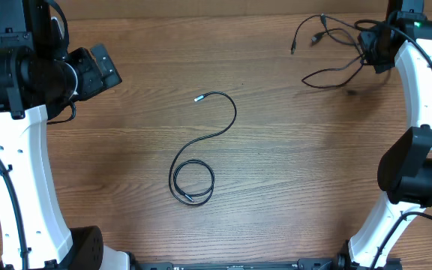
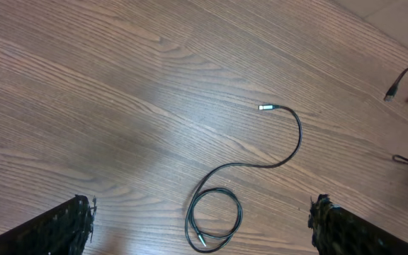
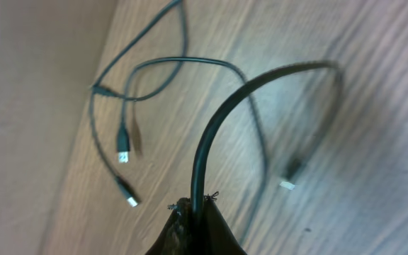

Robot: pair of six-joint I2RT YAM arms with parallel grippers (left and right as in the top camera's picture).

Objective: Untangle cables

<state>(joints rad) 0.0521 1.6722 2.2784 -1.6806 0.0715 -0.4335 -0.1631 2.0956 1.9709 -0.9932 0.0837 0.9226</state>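
The wooden tabletop runs brown and grainy under both arms, and most of it is bare. Its far edge shows in the right wrist view, with a pale surface beyond it.

The left hand hangs over the far left part of the tabletop, spread as wide as it goes, holding and touching nothing. In its own wrist view, its two dark fingers sit at the bottom corners with a loose cable's coil on the wood between them.

The right hand is up at the far right corner, clenched on one black cord of the bunch of cables. The cord arches up out of the pinched fingertips. The rest of the bunch sprawls in loops just left of the hand, close to the far edge, with small plug ends lying on the wood.

A loose cable lies alone in the middle, well apart from the bunch. It has a small coil at its near end and a silver tip at its far end. Open wood surrounds it on every side.
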